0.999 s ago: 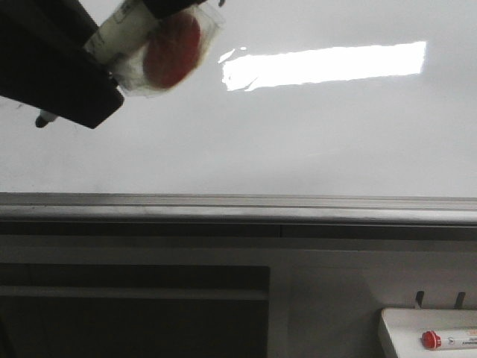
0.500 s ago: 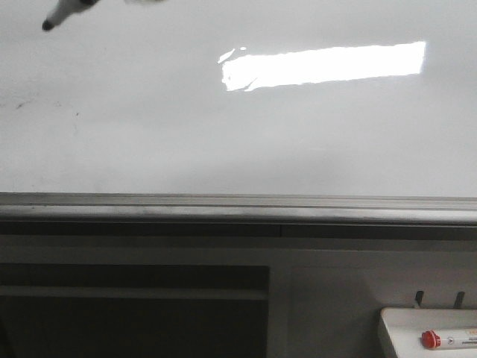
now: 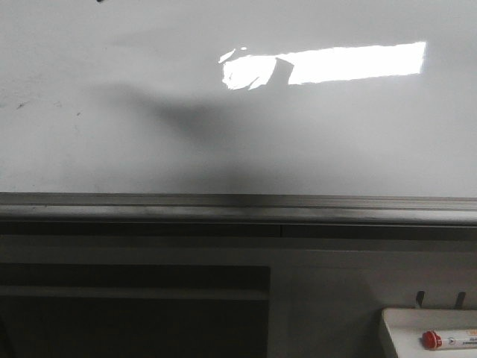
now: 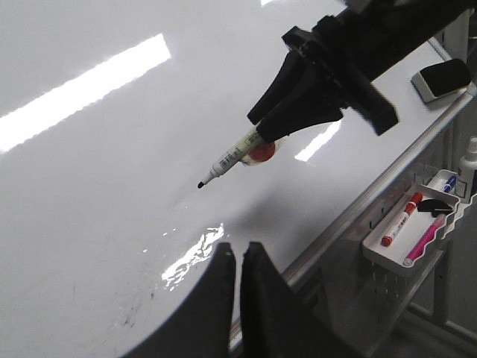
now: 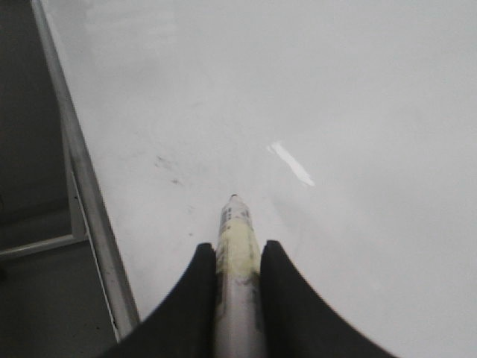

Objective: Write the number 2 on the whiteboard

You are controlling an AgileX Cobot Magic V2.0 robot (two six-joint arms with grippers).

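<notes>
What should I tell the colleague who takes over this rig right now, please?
Right gripper: shut on a black-tipped marker; the tip is near the whiteboard, contact unclear.
Left gripper: shut, holding nothing, in front of the board.
Board: only faint smudges, no number 2 drawn.
Spare markers sit in the tray; an eraser lies on the board's ledge.
Done: marker picked up and brought to the board.
Left: write the whole 2.

front camera faces whiteboard (image 3: 335,142) closely, both wrist cameras overlook it
</notes>
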